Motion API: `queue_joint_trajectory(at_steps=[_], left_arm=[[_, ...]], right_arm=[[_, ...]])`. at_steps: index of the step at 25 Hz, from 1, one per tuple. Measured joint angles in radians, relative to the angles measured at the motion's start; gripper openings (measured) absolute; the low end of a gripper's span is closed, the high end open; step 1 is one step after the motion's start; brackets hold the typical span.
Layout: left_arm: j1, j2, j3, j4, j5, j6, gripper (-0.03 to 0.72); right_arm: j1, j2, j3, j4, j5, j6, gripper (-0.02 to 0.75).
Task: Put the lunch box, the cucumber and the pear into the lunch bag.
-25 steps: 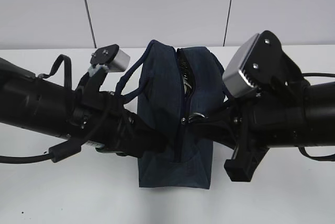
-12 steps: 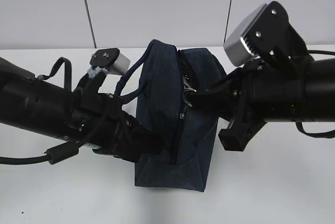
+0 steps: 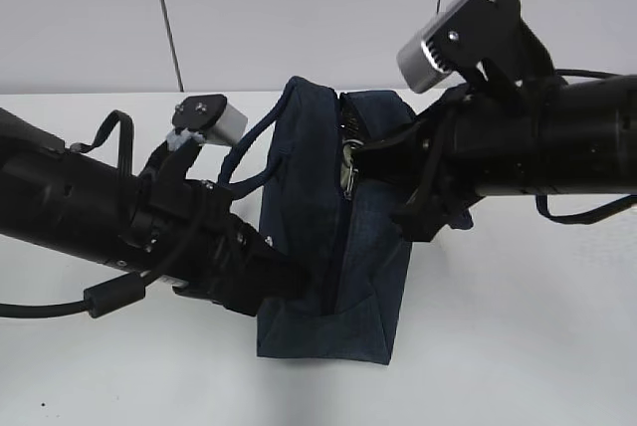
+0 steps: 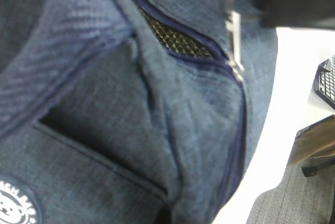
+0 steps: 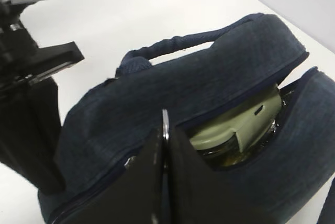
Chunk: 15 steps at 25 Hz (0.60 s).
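The navy lunch bag (image 3: 328, 307) stands mid-table, its end toward the camera. My right gripper (image 3: 353, 162) is shut on the metal ring pull (image 3: 347, 169) on top of the bag; in the right wrist view the fingers (image 5: 180, 182) pinch the ring (image 5: 165, 122). Past the ring the zipper gapes, and the sage-green lid of the lunch box (image 5: 235, 124) shows inside. My left gripper (image 3: 289, 282) is at the bag's lower left side, and bunched fabric (image 4: 172, 130) fills its wrist view, hiding its fingers. The cucumber and pear are hidden.
The bag's padded handle (image 3: 254, 142) loops up on the left. White table (image 3: 518, 346) lies around the bag, with a pale wall behind. The table edge and grey floor (image 4: 272, 208) show in the left wrist view.
My right gripper has drawn the ring pull along the zipper toward the bag's far end, so the shut stretch is longer. The left arm has hardly moved and the bag's near end shifted slightly left.
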Motion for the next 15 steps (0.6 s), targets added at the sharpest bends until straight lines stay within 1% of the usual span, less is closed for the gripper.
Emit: queue_joint_trajectory(at_steps=[10, 15], left_arm=[[0.0, 0.0, -0.002, 0.077, 0.005, -0.089, -0.017], [0.0, 0.0, -0.002, 0.103, 0.011, -0.106, -0.018]], right_arm=[[0.0, 0.093, -0.11, 0.005, -0.074, -0.029, 0.006], [0.0, 0.141, -0.16, 0.013, -0.145, -0.05, 0.006]])
